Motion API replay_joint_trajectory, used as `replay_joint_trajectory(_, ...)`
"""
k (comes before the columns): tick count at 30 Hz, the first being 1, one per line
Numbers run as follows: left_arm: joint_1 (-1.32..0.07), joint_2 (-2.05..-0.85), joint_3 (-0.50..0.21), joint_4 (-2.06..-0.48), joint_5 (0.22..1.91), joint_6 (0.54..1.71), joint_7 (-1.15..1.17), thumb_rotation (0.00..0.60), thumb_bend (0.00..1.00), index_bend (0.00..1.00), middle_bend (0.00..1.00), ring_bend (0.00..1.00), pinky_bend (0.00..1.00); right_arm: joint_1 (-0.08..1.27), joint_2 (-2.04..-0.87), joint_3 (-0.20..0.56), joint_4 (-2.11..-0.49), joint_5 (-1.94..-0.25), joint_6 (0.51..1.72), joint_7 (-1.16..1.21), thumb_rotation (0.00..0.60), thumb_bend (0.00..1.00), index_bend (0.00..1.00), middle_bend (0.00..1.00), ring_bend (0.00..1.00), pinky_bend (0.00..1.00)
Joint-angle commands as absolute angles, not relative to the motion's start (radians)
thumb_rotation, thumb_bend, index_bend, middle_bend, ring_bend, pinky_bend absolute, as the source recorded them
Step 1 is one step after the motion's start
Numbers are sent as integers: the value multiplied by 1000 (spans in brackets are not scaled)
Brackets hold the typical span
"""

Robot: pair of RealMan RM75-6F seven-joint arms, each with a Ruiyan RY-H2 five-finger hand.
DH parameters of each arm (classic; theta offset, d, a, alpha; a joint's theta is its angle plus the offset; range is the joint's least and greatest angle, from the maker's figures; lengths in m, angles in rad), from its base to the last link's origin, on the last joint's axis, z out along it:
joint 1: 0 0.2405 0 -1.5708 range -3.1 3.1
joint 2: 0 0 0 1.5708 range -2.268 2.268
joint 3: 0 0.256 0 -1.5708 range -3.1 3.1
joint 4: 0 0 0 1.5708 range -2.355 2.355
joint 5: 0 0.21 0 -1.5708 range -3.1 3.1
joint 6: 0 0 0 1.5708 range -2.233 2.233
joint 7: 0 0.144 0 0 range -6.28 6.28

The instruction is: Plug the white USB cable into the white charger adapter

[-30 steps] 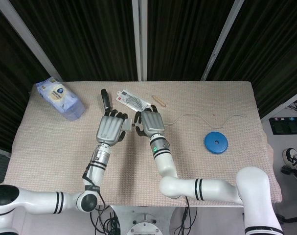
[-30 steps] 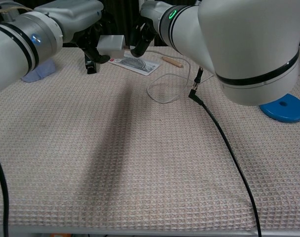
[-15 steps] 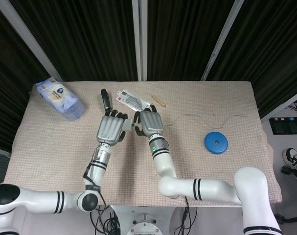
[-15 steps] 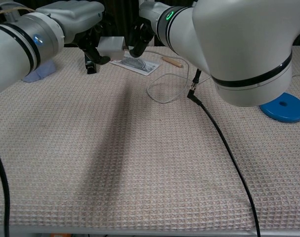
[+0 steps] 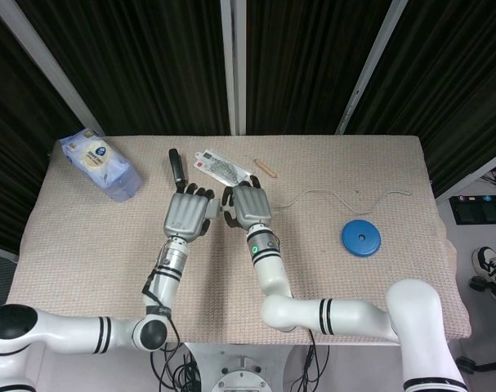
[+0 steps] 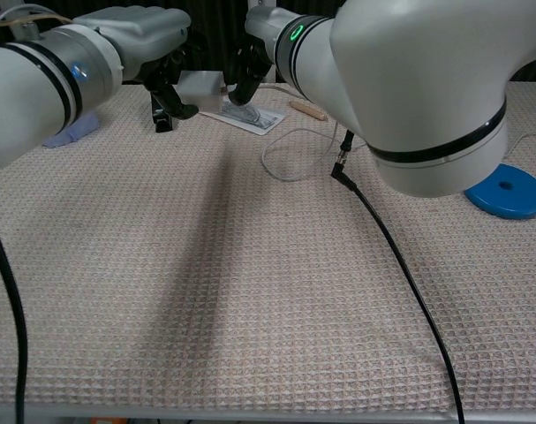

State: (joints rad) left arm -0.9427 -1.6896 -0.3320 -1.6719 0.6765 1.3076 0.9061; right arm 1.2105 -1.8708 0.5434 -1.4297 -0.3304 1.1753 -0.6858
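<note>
a blue and white packet [image 5: 100, 166] is lying at the far left of the table [image 5: 378, 286], with a black object [image 5: 176, 167] lying beside it. the left hand [image 5: 187, 216] is hovering over the middle of the table, its fingers curling around the white charger adapter [image 6: 200, 87] and holding it above the cloth. just beside it, the right hand [image 5: 249, 206] is facing the adapter, its fingers pinching the end of the white usb cable [image 5: 346, 197]; the plug itself is hiding between the two hands. the cable is trailing rightward across the table. a clear packet [image 5: 223, 168] and a small wooden stick [image 5: 265, 167] are lying beyond the hands, and a blue disc [image 5: 361, 238] is sitting well to the right.
</note>
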Motion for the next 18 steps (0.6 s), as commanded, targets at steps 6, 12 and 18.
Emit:
replay_joint_trajectory(6, -950, -1696, -337, -1661, 667, 1304, 894, 600, 399, 428, 420, 213, 150, 1207, -1882, 549, -1412, -335, 1167, -670, 600, 334, 601, 476, 202, 0)
replay_joint_trajectory(12, -958, -1707, -341, -1645, 656, 1304, 893, 600, 399, 429, 421, 220, 153, 1207, -1890, 559, -1407, -329, 1160, -661, 600, 333, 601, 475, 202, 0)
replay_joint_trajectory(18, -963, -1708, -347, -1640, 652, 1301, 883, 600, 399, 429, 421, 220, 157, 1210, -1901, 561, -1390, -332, 1158, -658, 600, 333, 598, 471, 202, 0)
